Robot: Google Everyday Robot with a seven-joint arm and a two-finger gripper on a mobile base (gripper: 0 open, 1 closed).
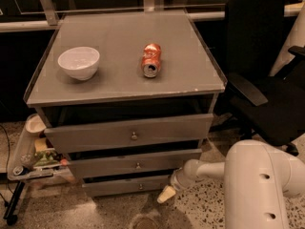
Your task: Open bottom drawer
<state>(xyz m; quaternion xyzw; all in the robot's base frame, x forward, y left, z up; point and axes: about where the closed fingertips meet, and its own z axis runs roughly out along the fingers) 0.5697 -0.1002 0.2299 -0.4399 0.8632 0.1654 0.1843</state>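
The bottom drawer (125,186) is the lowest and narrowest grey front of the cabinet, with a tiny round knob (140,186) at its centre. It sits almost flush under the middle drawer (133,164) and the top drawer (128,133). My gripper (167,193) hangs low at the bottom drawer's right end, just above the floor, a little right of the knob. Its pale tip points down and left. My white arm (257,185) reaches in from the lower right.
A white bowl (79,62) and a red soda can (151,59) on its side lie on the cabinet top. A black office chair (267,80) stands to the right. A cluttered cart (28,151) stands at the left. The floor is speckled.
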